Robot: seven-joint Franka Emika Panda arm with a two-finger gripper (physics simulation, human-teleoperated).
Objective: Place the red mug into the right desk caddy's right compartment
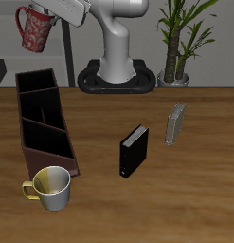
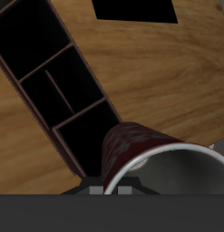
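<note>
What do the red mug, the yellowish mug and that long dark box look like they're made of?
Red mug: glazed ceramic, probably, given its pale speckles on dark red. Cream-yellow mug: glossy, with bright highlights; glazed ceramic or metal. Desk caddy: matte dark brown with thin walls, perhaps wood or plastic.

A shiny cream-yellow mug [image 1: 52, 187] stands upright near the table's front edge, its handle pointing out toward the side edge of the table [image 1: 185, 190]. Farther along the wooden top, about midway, a small black book [image 1: 134, 151] stands on end, narrow and upright. A little farther back and just beside it, yet apart, stands a smaller grey book [image 1: 174, 123], also on end. Behind the table, on the floor beyond its back edge, a potted plant [image 1: 182, 38] rises with long green leaves and a striped stem from a pale pot.
</note>
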